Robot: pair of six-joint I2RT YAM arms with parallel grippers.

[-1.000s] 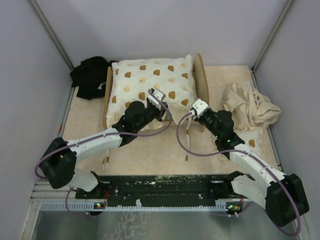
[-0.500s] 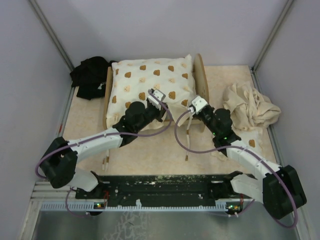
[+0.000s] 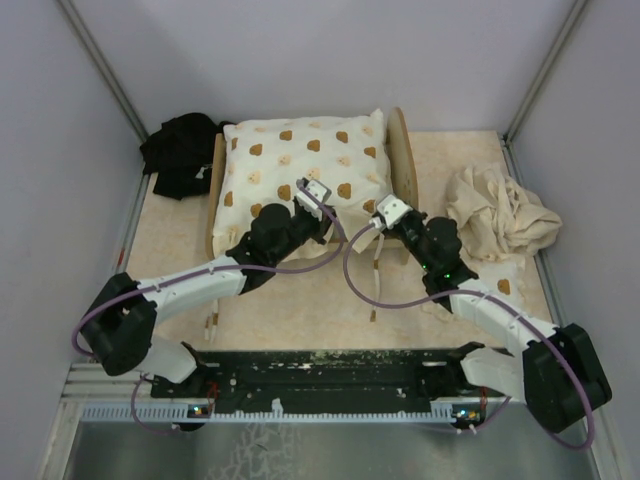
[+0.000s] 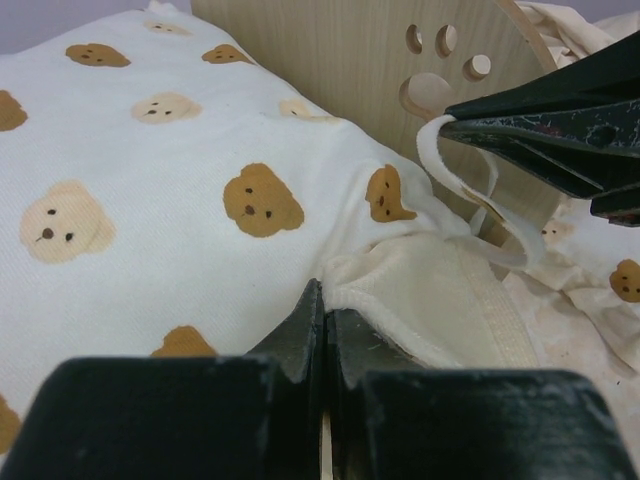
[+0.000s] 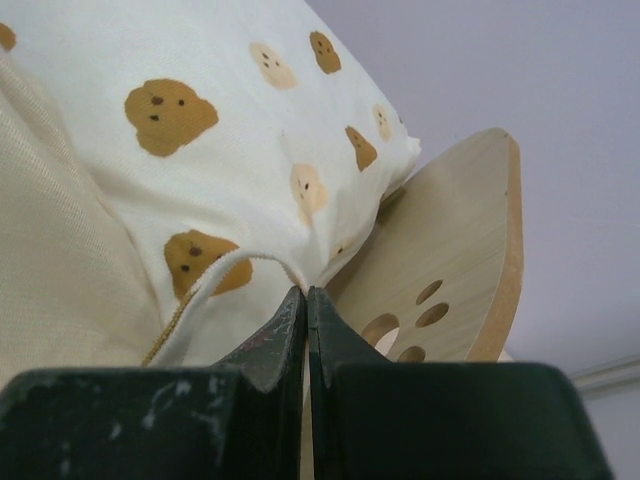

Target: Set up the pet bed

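L gripper (image 3: 316,190) clenched on near edge of cushion (image 3: 300,160); R gripper (image 3: 392,209) clenched on tie strap (image 5: 190,300) at cushion's near-R corner, just beside headboard (image 3: 404,165).

Top ext. view: pet bed (image 3: 213,200) at far centre of table (image 3: 300,300), frame almost wholly under cushion, headboard to R, low end board to L. Vs. 1 s ago: R wrist shifted slightly L toward cushion corner, elbow swung inward; L arm and cushion unmoved. Judged: strap being drawn in toward headboard for fastening, w/ L gripper steadying cushion; cushion laid on, tying not yet done. Black cloth (image 3: 180,150) at far L and beige cloth (image 3: 500,215) at R, both well apart from grippers.

L wrist view: own fingers (image 4: 305,330) shut at seam where printed top meets cream underside, fabric bunched at tips. R gripper's tips at upper R, nipping looped white strap in front of paw-print cutout (image 4: 435,85).

R wrist view: fingers (image 5: 285,325) pressed tight on thin strap; cushion to L, headboard rising behind at R.

Hidden/unclear: striped mattress in no view, presumably beneath cushion. Strap's anchor point, and whether passed round any part of frame, not to be made out. Amount of fabric in L grip uncertain. Loose straps (image 3: 375,285) on table nearer arms, ends hard to trace.
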